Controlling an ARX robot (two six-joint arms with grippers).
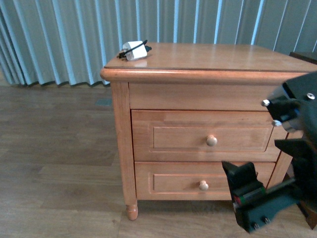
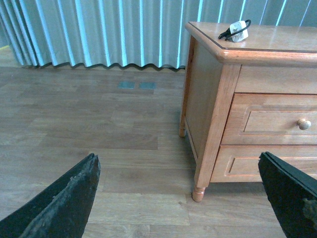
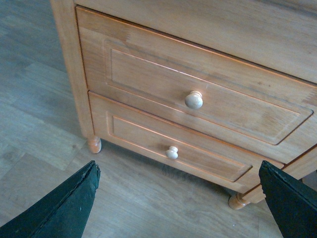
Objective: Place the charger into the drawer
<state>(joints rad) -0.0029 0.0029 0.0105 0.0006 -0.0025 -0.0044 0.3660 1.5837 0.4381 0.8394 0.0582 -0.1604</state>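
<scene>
The charger (image 1: 134, 50), a small white plug adapter with a black cable, lies on the cabinet top near its far left corner. It also shows in the left wrist view (image 2: 237, 30). The drawer (image 1: 173, 136), the upper one with a round knob (image 1: 211, 140), is shut. It also shows in the right wrist view (image 3: 148, 82). My right gripper (image 1: 242, 181) is open and empty, low in front of the cabinet's right side, with its jaws wide apart in the right wrist view (image 3: 181, 208). My left gripper (image 2: 181, 203) is open and empty, over the floor left of the cabinet.
A similar lower drawer (image 1: 168, 182) sits shut beneath the upper one. The cabinet stands on turned feet (image 1: 132, 211) on a wood floor (image 1: 54, 148). Pale blue curtains (image 1: 59, 34) hang behind. A dark object edge (image 1: 304, 57) shows at far right.
</scene>
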